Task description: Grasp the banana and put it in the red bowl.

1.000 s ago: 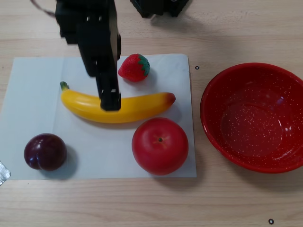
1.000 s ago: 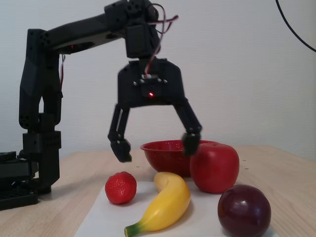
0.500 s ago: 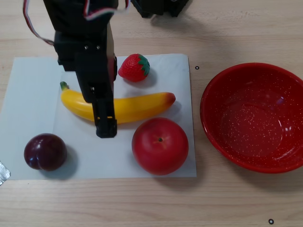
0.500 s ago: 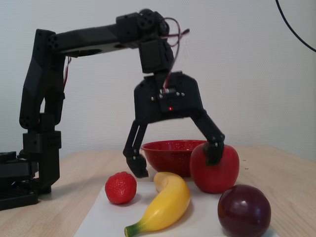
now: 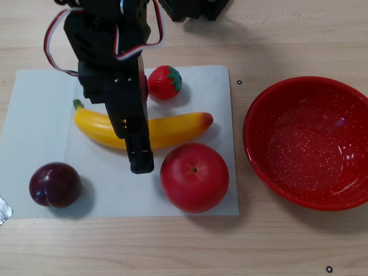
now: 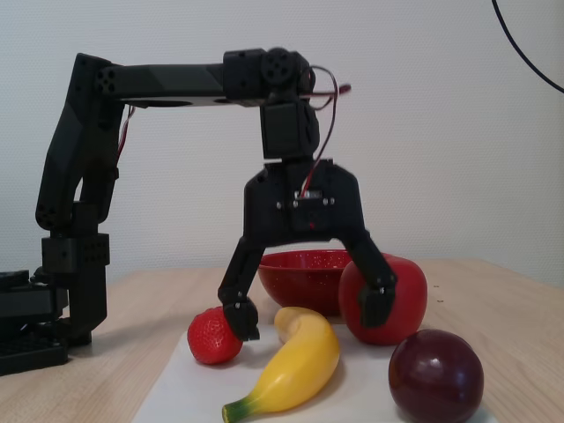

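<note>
Yellow banana (image 5: 172, 127) lies on white paper (image 5: 34, 115), well apart from red bowl (image 5: 307, 141). Gripper (image 6: 307, 319) spread wide, empty, straddling banana's middle. Approach step; next calls for lowering, then closing across it.

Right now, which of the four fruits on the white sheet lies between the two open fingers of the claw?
The banana: the claw straddles its middle. The strawberry, the apple and the dark plum lie outside the fingers.
</note>
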### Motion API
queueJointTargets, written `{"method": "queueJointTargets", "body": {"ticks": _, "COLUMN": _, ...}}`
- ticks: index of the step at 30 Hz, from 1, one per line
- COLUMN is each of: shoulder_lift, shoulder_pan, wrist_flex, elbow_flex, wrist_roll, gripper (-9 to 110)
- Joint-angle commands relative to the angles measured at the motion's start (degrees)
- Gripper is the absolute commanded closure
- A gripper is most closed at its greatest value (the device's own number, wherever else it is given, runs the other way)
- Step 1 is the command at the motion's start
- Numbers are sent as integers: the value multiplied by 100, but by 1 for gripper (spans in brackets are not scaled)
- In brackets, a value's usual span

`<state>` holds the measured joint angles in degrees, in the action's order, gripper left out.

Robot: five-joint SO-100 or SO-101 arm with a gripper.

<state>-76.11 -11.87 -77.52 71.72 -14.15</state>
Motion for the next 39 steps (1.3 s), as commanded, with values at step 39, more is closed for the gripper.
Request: {"method": "queueJointTargets", "body": {"ticks": 39, "shoulder_lift": 132, "shoulder_pan": -70, "wrist_flex": 817, "elbow_flex": 185, "wrist_roll": 88, "gripper": 65}}
